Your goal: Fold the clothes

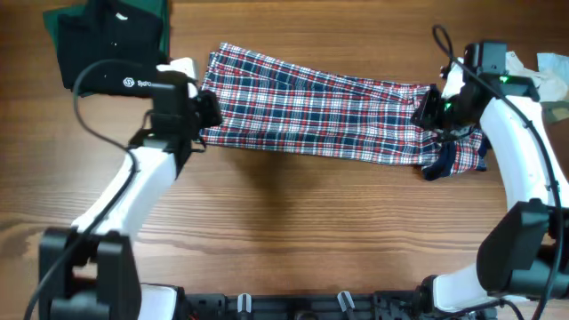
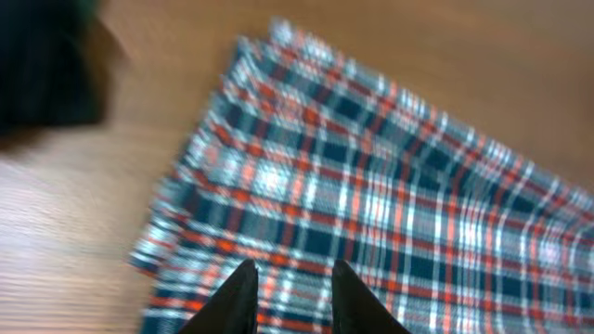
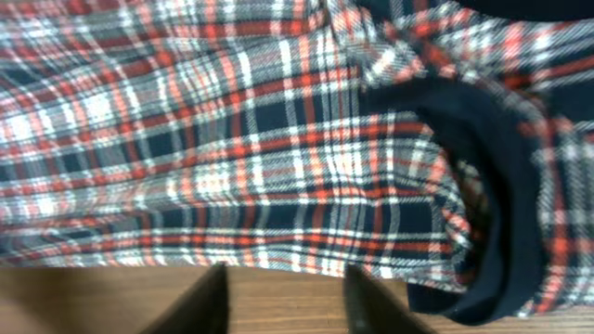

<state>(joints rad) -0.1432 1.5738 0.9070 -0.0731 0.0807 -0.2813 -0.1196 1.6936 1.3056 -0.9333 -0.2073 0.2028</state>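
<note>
The clothes [image 1: 311, 107], a red, white and navy plaid shirt, lie as a long folded strip across the wooden table. The navy trim [image 1: 453, 160] is bunched at the strip's right end. My left gripper [image 1: 206, 111] is over the strip's left end. In the left wrist view its jaws [image 2: 292, 266] stand a little apart above the plaid [image 2: 371, 176], with nothing pinched between them. My right gripper [image 1: 428, 108] is at the right end. In the right wrist view it [image 3: 286, 271] is open over bare wood, just short of the plaid edge [image 3: 232, 158] and the navy trim [image 3: 492, 186].
A black garment [image 1: 98, 40] with a small white logo lies at the back left on something green [image 1: 147, 9]. It also shows as a dark blur [image 2: 42, 65] in the left wrist view. A small off-white and pale green cloth [image 1: 549, 76] sits at the right edge.
</note>
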